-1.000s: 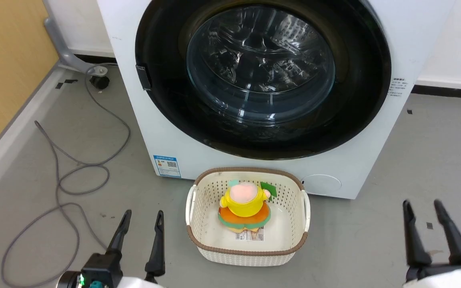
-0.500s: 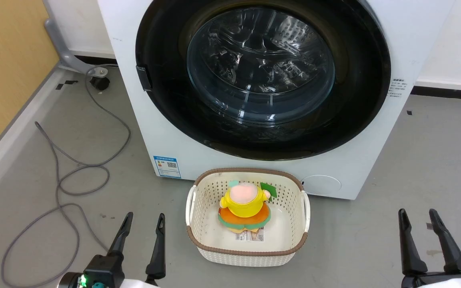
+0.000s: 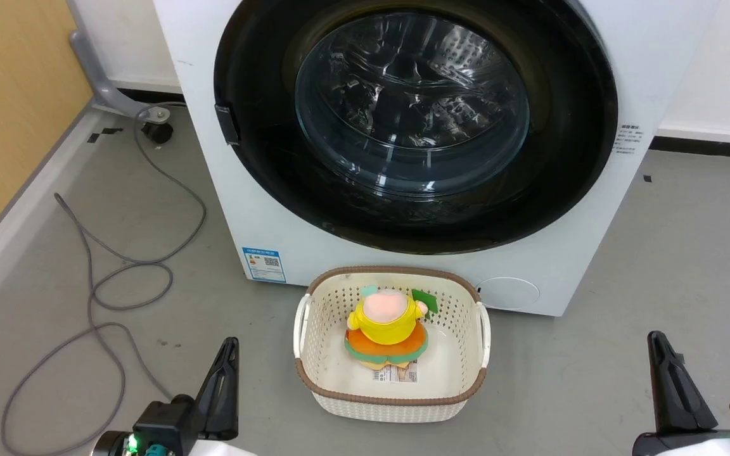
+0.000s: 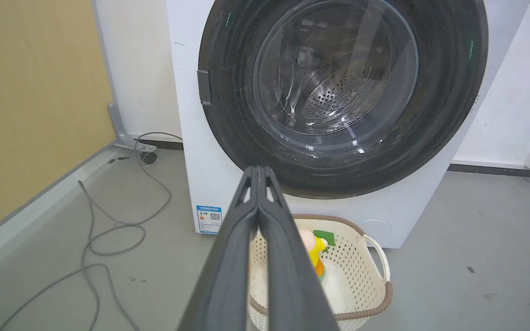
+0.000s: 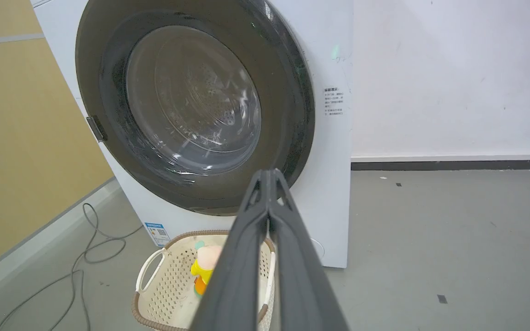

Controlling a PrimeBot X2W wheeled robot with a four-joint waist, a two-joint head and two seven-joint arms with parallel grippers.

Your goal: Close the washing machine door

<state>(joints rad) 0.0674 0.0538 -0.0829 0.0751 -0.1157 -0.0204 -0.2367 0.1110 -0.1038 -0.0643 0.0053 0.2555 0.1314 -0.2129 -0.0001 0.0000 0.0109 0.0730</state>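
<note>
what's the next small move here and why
Likely no push is needed; I'd just rest the arms. The washing machine door looks flush with the washing machine front, no gap visible, and the left gripper and right gripper sit low by the basket, fingers shut, touching nothing.

Three views toward the washing machine [image 3: 248, 209]

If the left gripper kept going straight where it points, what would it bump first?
Probably the washing machine door, low on its black frame: the shut left gripper lines up with it in the left wrist view. The basket sits lower, so it likely passes over that, but depth is unclear.
</note>
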